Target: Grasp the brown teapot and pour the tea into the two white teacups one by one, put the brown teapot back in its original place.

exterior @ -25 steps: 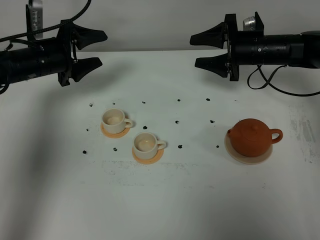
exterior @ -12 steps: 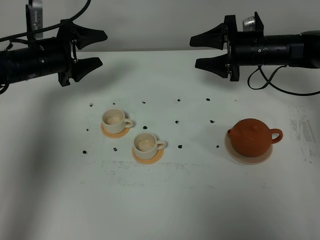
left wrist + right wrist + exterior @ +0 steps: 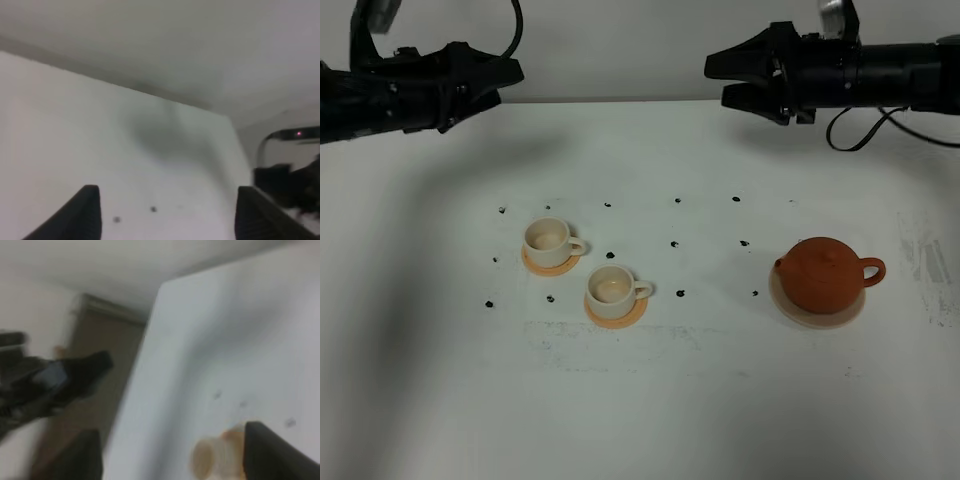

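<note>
- Exterior high view: sitting above and in front, looking steeply down from a moderate distance. It is taking in the whole flat white surface (image 3: 650, 400), with the left black robot arm (image 3: 380, 100) and right black robot arm (image 3: 880, 75) at its far edge.
- Left wrist view: riding close behind the left tool (image 3: 170, 215) and facing low across the surface toward the pale wall (image 3: 175, 40). It is catching the right arm.
- Right wrist view: blurred, facing across the surface. It is catching the left arm and one small cream-white handled teacup (image 3: 210, 457), both shared with the exterior view.
</note>
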{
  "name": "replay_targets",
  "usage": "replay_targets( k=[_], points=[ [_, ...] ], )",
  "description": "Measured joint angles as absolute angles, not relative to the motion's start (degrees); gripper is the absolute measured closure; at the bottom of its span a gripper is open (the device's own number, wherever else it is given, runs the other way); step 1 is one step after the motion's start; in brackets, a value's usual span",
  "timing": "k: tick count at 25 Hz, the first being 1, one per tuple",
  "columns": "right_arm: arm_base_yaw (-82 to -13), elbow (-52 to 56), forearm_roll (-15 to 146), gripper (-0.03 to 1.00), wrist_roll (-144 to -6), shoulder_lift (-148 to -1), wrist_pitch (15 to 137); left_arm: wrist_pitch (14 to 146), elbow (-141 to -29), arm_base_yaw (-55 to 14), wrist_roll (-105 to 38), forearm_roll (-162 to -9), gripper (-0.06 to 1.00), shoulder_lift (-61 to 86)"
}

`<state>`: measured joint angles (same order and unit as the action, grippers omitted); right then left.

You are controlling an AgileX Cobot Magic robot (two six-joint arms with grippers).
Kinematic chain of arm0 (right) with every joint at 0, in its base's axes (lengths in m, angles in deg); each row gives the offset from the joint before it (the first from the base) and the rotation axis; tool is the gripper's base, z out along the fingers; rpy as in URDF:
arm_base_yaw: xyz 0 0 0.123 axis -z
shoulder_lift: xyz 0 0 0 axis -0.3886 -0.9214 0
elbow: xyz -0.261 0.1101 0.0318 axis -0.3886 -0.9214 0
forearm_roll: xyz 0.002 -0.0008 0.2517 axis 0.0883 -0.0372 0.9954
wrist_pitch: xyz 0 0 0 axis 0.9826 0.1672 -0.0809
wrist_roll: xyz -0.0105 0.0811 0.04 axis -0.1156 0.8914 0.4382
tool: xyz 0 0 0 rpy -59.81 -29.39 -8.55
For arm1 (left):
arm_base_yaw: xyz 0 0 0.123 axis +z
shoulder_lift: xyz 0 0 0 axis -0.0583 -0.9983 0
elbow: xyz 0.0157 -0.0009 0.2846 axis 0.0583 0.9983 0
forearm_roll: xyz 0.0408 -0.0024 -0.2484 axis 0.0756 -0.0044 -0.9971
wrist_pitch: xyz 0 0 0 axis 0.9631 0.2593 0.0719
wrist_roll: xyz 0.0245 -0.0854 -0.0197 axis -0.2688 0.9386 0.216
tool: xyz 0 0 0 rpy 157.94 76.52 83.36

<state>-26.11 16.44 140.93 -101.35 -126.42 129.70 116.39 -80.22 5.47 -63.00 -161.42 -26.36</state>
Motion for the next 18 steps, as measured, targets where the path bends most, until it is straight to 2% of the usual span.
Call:
replay_targets(
  k=[5, 11, 18],
  points=[
    [-26.1, 16.4, 125.9, 0.4, -100.7, -119.1, 121.6, 109.1, -80.2, 5.2, -60.4, -145.0, 0.44, -17.6],
    [-26.2, 16.4, 108.9, 0.4, -95.4, -111.4, 116.9, 104.5, -79.6, 3.9, -48.4, -121.0, 0.47, -7.1],
    [-28.2, 16.4, 95.0, 0.4, -89.4, -102.6, 115.1, 95.2, -67.4, 3.8, -43.7, -110.1, 0.48, 6.8]
  ],
)
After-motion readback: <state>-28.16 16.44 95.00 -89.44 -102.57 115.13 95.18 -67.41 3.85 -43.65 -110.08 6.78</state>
